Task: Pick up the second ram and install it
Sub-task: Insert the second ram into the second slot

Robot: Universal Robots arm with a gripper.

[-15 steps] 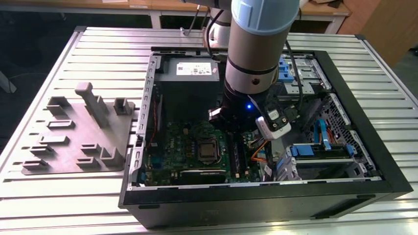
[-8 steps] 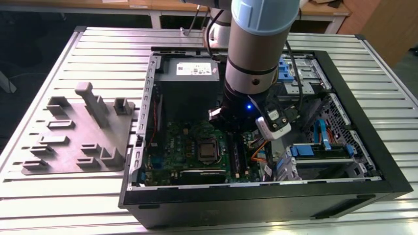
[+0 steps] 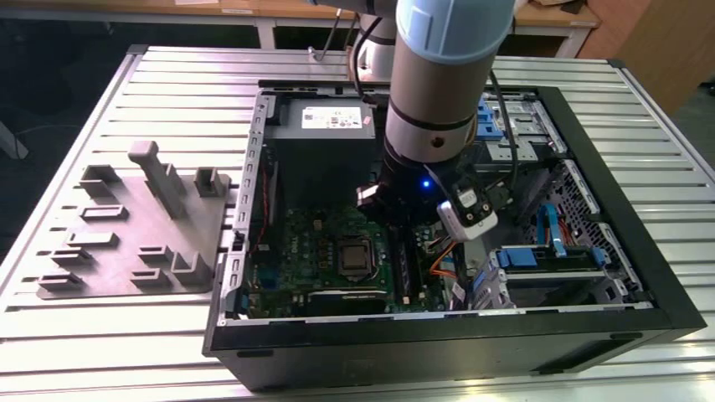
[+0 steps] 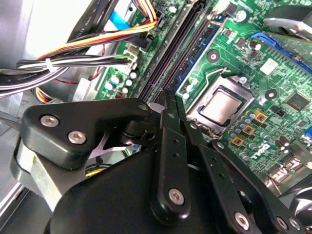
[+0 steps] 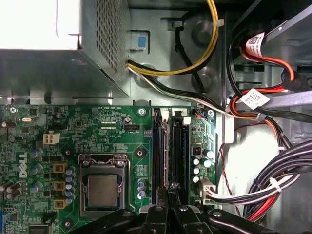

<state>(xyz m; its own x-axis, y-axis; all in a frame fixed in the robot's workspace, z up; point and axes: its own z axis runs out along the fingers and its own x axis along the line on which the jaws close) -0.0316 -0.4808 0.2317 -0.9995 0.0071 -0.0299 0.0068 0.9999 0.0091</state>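
"Where's the ram [image 4: 204, 44] got to?"

"Down in the case [image 3: 447, 335], standing on edge in a slot on the motherboard [image 5: 122, 146]. In the first wrist view it's the dark stick [image 5: 181, 156] with the blue rim, in the slot farther from the silver chip [image 5: 103, 189]. Another dark slot runs just beside it, on the chip's side."

"And the jaws?"

"Right around the middle of those slots, tips down. They're drawn together, no gap that I can see from here. I can't tell whether they're pinching the stick's edge or just resting on it."

"What's around that spot?"

"Bundles of cables [image 5: 273, 180], red, black, white and yellow, lie past the slots on the side away from the chip. The grey power supply [image 3: 330, 121] sits at the case's far end."

"Where's the arm [image 3: 430, 109]?"

"Reaching straight down into the open case, near its middle. The case lies on its side on the slatted surface [image 3: 112, 352], close to the near edge."

"Anything else out there?"

"A grey tray [image 3: 134, 243] with upright blocks, towards the surface's edge on the exterior view's left, just beside the case."
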